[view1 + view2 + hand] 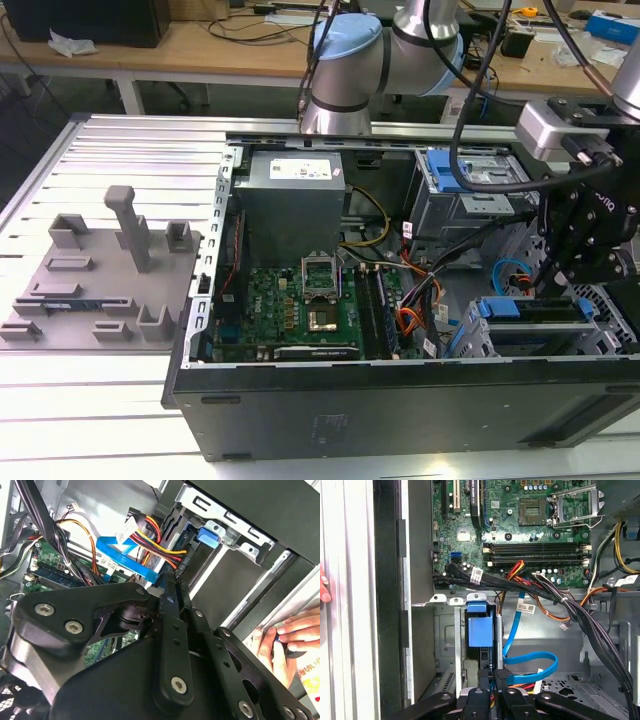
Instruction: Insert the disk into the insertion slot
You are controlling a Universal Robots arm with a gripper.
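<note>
The open computer case (pixel 400 400) lies on its side, so its bays face up to me and I can come at them from above. Straight ahead of my gripper (pixel 493 674) is the insertion slot (pixel 459 645), a grey metal bay. The disk (pixel 480 630) stands edge-on inside it, kept upright by the bay walls. Its bright blue carrier frames a thin dark edge. Whether my grip is closed on it or loose, I cannot tell.
</note>
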